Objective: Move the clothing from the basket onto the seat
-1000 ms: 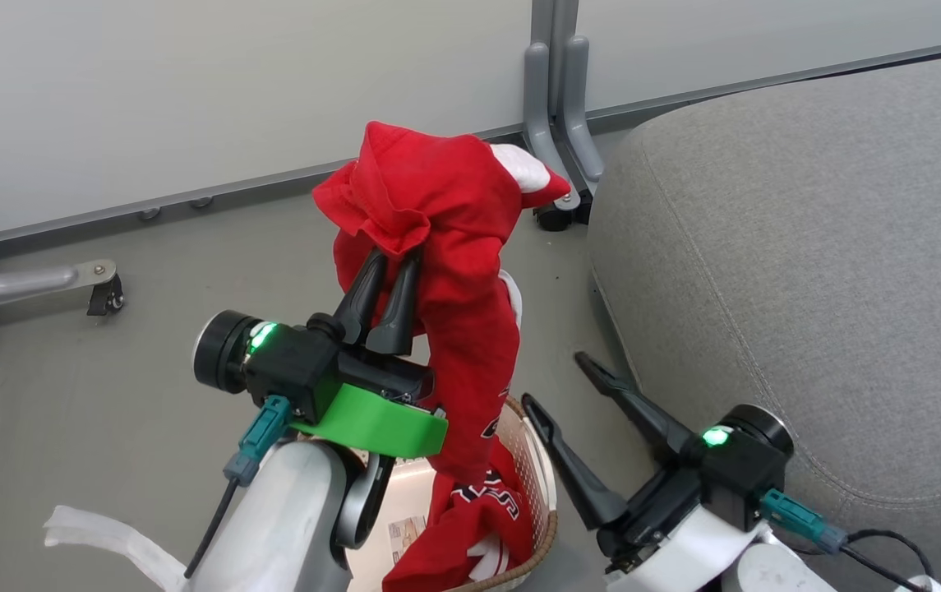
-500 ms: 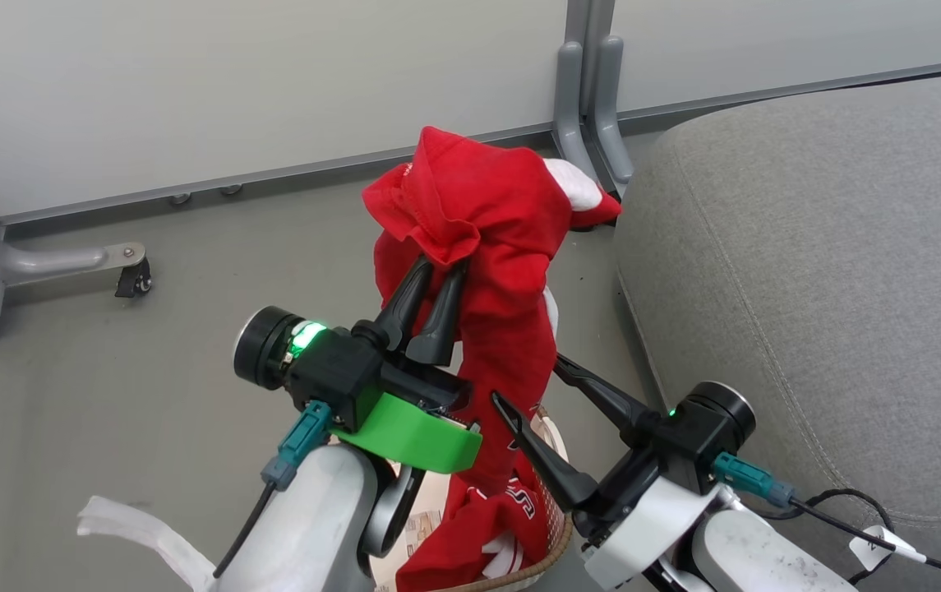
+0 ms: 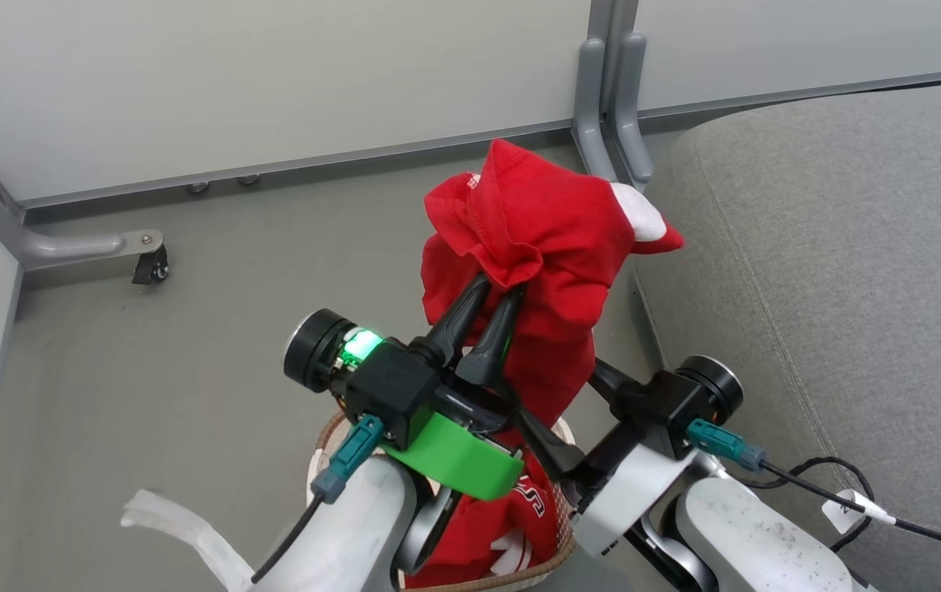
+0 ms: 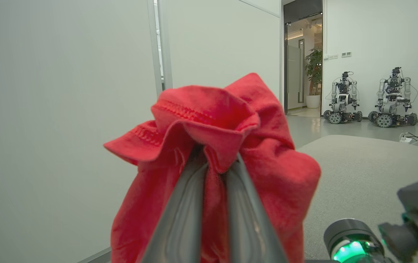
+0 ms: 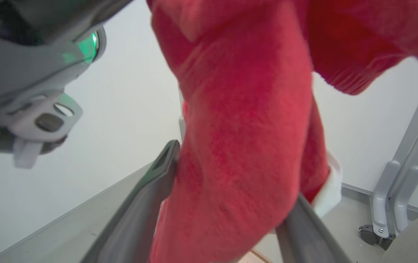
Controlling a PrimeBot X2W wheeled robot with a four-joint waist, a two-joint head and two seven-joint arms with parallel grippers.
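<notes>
Clothing [image 3: 556, 238] pinched in left gripper [image 3: 499, 288], draping over it.

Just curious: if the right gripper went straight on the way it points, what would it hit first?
Most likely the hanging red garment: it drapes between the fingers of the open right gripper, held up by the left gripper.

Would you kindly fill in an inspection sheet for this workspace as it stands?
Surface: grey floor; grey seat at the right.
Job's things: clothing held up above basket; red lettered fabric lies inside it.
Clutter: white strip on floor.
Grippers: left gripper shut on clothing; right gripper open, fingers astride the hanging cloth.
Cables: black tagged cable off the right arm.
Surroundings: partition panels, caster feet, two parked robots.
</notes>
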